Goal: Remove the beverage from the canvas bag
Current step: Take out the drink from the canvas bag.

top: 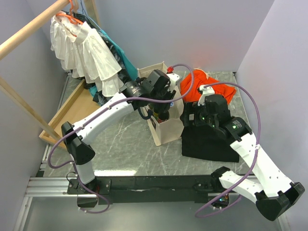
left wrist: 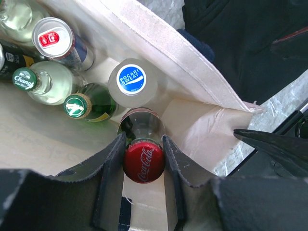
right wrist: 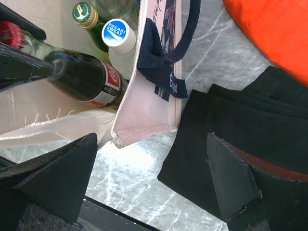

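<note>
I am clenching my left pincer point(left wrist: 143, 140) on the cola bottle point(left wrist: 143, 162) just under its cap, ready for lifting. It is sitting inside the bag point(left wrist: 163, 53), beside 1 Pocari bottle point(left wrist: 132, 79). My right pincer point(right wrist: 151, 144) is hanging released by the bag's corner.

The canvas bag point(top: 166, 132) is standing mid-frame on the table point(top: 120, 149). The Coca-Cola bottle point(left wrist: 143, 161) is sitting inside it, with the Pocari Sweat bottle point(left wrist: 132, 81) just above in the left wrist view. A folded cloth point(top: 207, 144) is lying right of the bag.
</note>
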Robot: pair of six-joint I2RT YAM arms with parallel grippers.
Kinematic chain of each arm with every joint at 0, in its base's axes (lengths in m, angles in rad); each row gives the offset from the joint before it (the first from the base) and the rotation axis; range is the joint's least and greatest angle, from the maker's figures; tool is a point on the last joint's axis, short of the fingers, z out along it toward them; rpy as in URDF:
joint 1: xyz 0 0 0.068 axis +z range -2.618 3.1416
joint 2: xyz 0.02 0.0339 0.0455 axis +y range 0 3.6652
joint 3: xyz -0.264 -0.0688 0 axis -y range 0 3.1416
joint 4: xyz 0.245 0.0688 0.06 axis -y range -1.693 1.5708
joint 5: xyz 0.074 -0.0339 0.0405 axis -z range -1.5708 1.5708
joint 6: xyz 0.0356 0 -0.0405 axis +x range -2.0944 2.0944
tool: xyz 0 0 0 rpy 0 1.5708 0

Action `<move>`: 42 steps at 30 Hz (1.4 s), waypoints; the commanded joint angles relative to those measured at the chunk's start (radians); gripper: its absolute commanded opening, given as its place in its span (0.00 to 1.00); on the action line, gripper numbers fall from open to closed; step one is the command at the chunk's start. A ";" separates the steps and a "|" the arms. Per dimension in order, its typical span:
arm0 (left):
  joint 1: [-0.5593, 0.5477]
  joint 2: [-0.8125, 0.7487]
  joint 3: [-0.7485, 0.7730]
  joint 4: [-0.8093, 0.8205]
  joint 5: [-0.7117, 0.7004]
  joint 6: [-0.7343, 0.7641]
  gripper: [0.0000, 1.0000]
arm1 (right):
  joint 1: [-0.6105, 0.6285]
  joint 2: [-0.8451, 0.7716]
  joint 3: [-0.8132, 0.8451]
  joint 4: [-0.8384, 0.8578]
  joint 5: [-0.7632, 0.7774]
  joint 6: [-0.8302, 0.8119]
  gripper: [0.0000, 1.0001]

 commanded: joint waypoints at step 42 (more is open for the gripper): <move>-0.006 -0.163 0.356 0.028 0.018 0.027 0.01 | 0.007 0.009 -0.016 0.000 0.000 -0.007 0.99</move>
